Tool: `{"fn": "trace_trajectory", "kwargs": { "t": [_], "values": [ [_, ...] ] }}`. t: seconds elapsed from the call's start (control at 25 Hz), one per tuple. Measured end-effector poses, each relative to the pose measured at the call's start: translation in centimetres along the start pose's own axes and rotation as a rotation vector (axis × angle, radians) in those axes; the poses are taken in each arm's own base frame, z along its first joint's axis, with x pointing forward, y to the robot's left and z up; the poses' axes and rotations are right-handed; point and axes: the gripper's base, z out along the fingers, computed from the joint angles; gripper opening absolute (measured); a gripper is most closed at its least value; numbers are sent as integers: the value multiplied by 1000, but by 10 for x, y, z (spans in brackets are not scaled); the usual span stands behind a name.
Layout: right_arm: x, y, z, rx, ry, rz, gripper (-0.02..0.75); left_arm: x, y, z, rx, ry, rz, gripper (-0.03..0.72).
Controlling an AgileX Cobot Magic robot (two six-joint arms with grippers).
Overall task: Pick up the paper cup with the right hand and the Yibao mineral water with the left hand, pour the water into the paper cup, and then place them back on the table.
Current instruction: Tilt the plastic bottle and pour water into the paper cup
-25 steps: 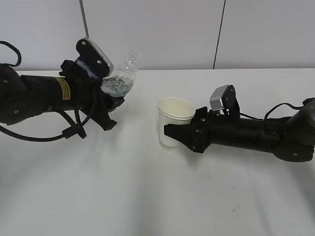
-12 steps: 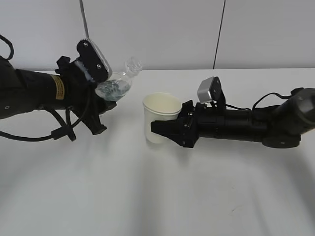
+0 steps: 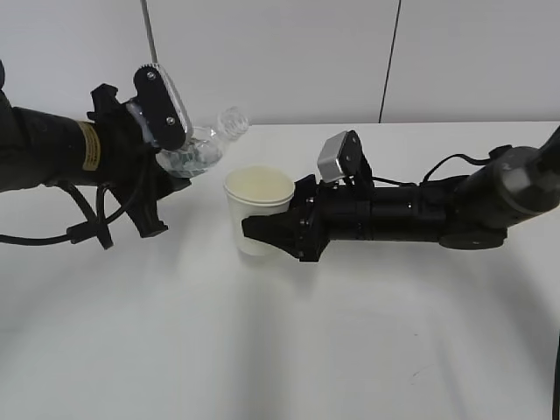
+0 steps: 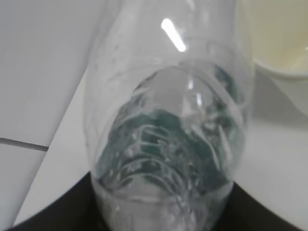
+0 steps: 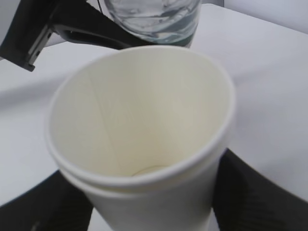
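Holding: the left tool (image 3: 166, 171) is clamped around the lower body of the Yibao mineral water (image 3: 199, 150), lifted clear of the bench (image 3: 280, 350).
Bottle tilt: leaning, its open neck up and to the right in the exterior view, toward the paper cup (image 3: 257, 210); the mouth sits above and just left of the cup's rim, not over it.
Bottle contents: water pooled in the lower part near the dark green label; the left wrist view shows the ribbed clear wall of the Yibao mineral water (image 4: 168, 139) filling most of the frame, with the tool's dark jaws at its base.
Cup grip: the right tool (image 3: 271, 234) is clenched on the paper cup's lower wall, one dark finger on each side, as the right wrist view shows either side of the paper cup (image 5: 144, 144).
Cup pose: nearly upright, mouth open upward; whether its base touches the bench cannot be told from these views.
Cup inside: cream-white and looks dry, bare bottom visible in the right wrist view.
Relation: the bottle and cup are near each other but apart; in the right wrist view the Yibao mineral water (image 5: 151, 17) is just beyond the cup's far rim.
Arms: the left arm reaches in from the left, the right arm lies low along the bench from the right.
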Motion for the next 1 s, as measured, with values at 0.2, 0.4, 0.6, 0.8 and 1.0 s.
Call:
{"fn": "trace_trajectory", "kwargs": {
  "t": [0.2,0.4,0.6,0.8,1.0],
  "values": [
    [-1,-1,1,1,6,-3,521,2,1,-3,-1,36,60,352],
    [0,-1,2,4,14,-2,521,0,11,-3,-27,78,84,351],
    [0,-1,2,9,21,-1,521,-7,16,-4,-44,101,138,351],
    [-2,-3,2,10,20,-9,521,-8,18,-4,-51,113,192,351],
    [-3,-4,3,12,19,-12,521,-7,18,-4,-51,134,227,351]
  ]
}}
